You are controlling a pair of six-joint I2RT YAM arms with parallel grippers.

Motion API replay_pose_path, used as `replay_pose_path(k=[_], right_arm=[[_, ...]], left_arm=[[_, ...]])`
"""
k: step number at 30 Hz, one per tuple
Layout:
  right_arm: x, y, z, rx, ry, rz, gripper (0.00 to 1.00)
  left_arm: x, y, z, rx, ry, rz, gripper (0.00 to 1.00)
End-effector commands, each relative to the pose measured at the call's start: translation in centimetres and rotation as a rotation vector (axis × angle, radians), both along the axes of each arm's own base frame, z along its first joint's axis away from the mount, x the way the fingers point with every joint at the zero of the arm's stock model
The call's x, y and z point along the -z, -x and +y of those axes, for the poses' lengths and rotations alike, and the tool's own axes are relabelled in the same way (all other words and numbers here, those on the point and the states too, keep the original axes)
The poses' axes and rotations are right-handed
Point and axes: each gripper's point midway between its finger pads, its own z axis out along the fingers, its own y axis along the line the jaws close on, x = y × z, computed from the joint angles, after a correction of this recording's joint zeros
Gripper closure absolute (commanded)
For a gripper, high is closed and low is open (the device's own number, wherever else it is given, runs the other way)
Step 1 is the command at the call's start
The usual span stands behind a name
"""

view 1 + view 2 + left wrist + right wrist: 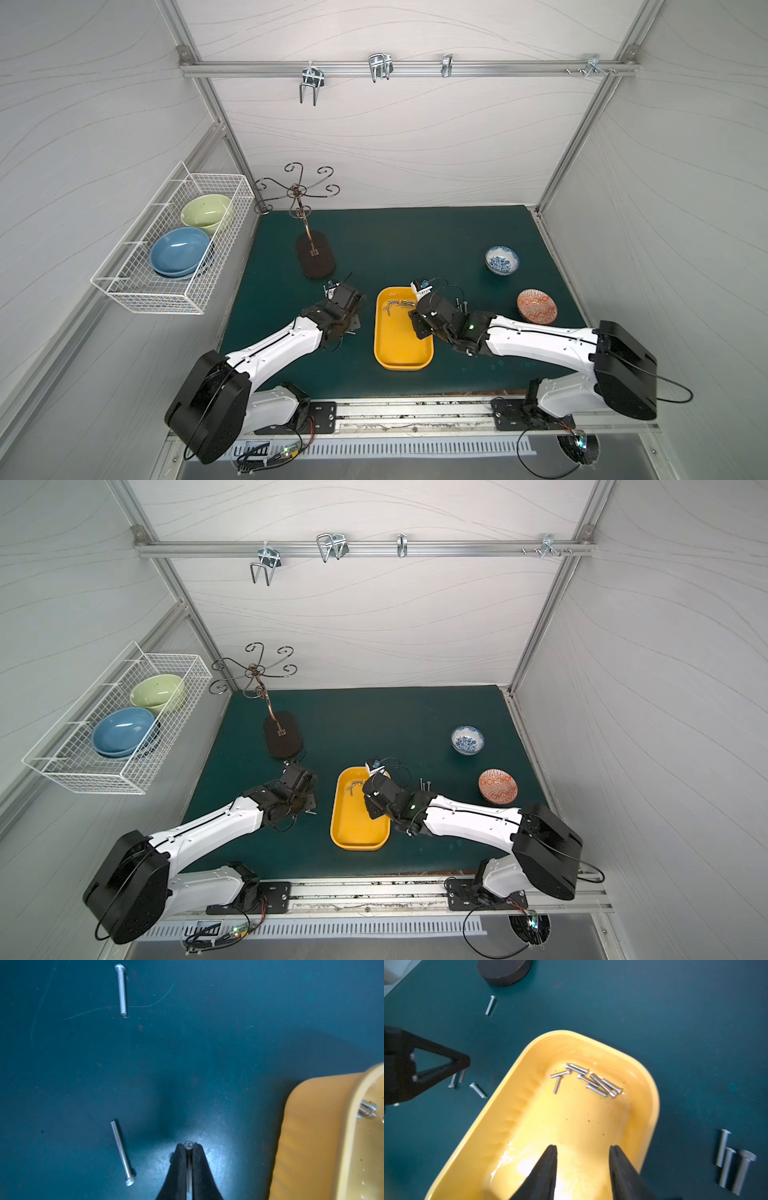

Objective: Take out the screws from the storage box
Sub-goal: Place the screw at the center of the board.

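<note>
The yellow storage box (380, 332) (336, 816) lies mid-mat between the arms. Several screws (399, 305) (600, 1084) cluster at its far end. My left gripper (188, 1148) is over the mat just left of the box wall (311, 1136), shut on one screw (188, 1144) whose head shows at the fingertips. Two loose screws (121, 989) (122, 1153) lie on the mat near it. My right gripper (583, 1147) hangs open over the middle of the box floor, nothing between its fingers. Three screws (729, 1161) (459, 303) lie on the mat right of the box.
A dark-based mug tree (315, 257) stands behind the left arm. A blue-and-white bowl (502, 259) and an orange patterned bowl (537, 311) sit at the right. A white wire basket (166, 249) with bowls hangs on the left wall. Metal hooks (380, 66) hang on the rear rail.
</note>
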Motion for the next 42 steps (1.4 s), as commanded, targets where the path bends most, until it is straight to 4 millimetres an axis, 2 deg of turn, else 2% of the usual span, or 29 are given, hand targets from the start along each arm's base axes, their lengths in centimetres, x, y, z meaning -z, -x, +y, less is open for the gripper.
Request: replay_pose_path(k=[1, 5, 10, 19, 27, 36, 38, 40, 42], right_arm=[[0.2, 0.1, 2.0, -0.023, -0.017, 0.018, 0.56], [2.3, 0.1, 3.4, -0.044, 0.017, 0.061, 0.57], [3.7, -0.4, 5.1, -0.056, 0.068, 0.107, 0.58], [6.7, -1.7, 6.3, -0.062, 0.072, 0.21, 0.6], [8.0, -2.3, 6.1, -0.04, 0.131, 0.208, 0.61], [8.9, -3.2, 5.8, -0.009, 0.197, 0.19, 0.63], [9.1, -3.4, 5.8, -0.001, 0.209, 0.189, 0.63], [9.3, -3.6, 5.8, 0.007, 0.223, 0.185, 0.64], [9.4, -3.8, 5.8, 0.011, 0.23, 0.181, 0.64]], left_arm=[[-0.6, -1.6, 0.5, -0.06, -0.011, -0.048, 1.0], [0.4, -1.4, 1.6, -0.106, -0.008, -0.015, 1.0], [1.0, -1.3, 2.5, -0.137, 0.017, 0.008, 1.0], [3.0, -1.3, 3.6, -0.182, 0.02, 0.073, 1.0], [4.2, -1.1, 4.5, -0.217, 0.032, 0.1, 1.0], [3.3, -1.1, 4.5, -0.217, 0.057, 0.063, 1.0], [3.0, -0.9, 4.5, -0.216, 0.066, 0.048, 0.89], [2.4, -0.7, 4.6, -0.214, 0.076, 0.021, 0.7], [1.7, -0.6, 4.6, -0.209, 0.098, -0.022, 0.57]])
